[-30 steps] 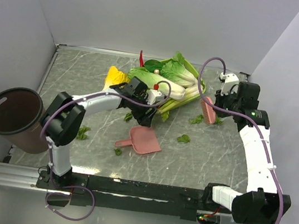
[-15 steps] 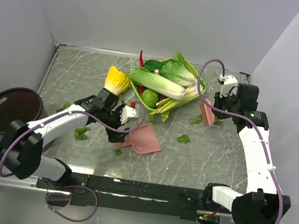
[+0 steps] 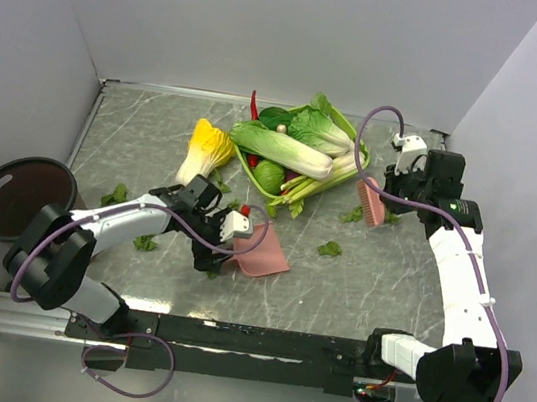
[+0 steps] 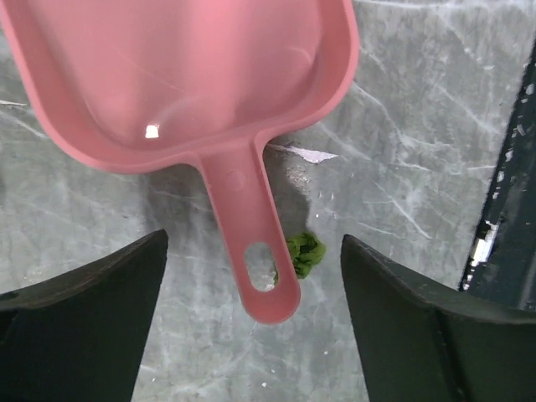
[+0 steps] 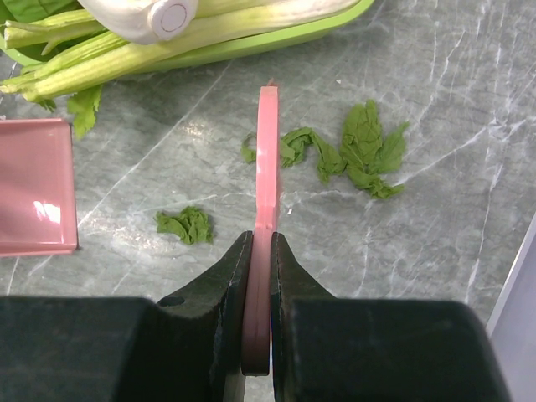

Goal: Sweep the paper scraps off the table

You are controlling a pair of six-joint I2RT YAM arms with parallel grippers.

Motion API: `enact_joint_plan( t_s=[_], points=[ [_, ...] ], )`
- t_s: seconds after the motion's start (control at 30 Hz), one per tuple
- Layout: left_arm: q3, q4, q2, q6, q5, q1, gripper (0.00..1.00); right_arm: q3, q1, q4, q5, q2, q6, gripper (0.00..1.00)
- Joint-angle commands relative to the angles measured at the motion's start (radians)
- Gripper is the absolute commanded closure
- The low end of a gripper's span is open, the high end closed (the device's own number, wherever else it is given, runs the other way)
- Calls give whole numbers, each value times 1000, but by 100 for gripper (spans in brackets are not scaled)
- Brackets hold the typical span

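Note:
Several green paper scraps lie on the table (image 3: 385,299): one (image 3: 329,249) right of the pink dustpan (image 3: 263,251), one (image 3: 352,214) by the brush, others at the left (image 3: 146,241). My left gripper (image 4: 255,327) is open, a finger on either side of the dustpan handle (image 4: 247,234) and clear of it; a scrap (image 4: 303,254) lies beside the handle. My right gripper (image 5: 260,243) is shut on a pink brush (image 5: 266,151), held edge-on above the table. Scraps (image 5: 364,151) lie right of the brush and one (image 5: 186,224) left of it.
A green tray (image 3: 354,169) of whole cabbages and greens stands at the back centre, and a yellow-and-white cabbage (image 3: 206,146) lies left of it. A round dark brown bin (image 3: 21,199) stands off the table's left edge. Walls close in the left, back and right.
My left arm has swung from the vegetables back and down to the dustpan handle, and its jaws have opened wider. The right arm and brush have not moved.

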Motion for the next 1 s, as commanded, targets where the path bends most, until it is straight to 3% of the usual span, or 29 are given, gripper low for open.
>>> enact_joint_plan(
  t_s=[0.0, 0.33, 0.5, 0.57, 0.73, 0.97],
  points=[
    [-23, 87, -3, -1, -24, -20, 14, 24, -7, 34, -14, 4, 18, 100],
    [52, 147, 149, -55, -74, -53, 34, 8, -7, 36, -1, -19, 15, 100],
    [61, 148, 148, -51, -60, -57, 42, -1, -7, 36, 10, -34, 10, 100],
    [62, 144, 146, -47, -48, -59, 52, -11, -7, 36, 13, -40, 7, 100],
    [65, 104, 146, -35, -38, -59, 72, -18, -7, 24, 30, -48, -11, 100],
    [137, -37, 96, 8, 3, -59, 82, 31, -33, -108, 196, -57, -192, 100]
  ],
)
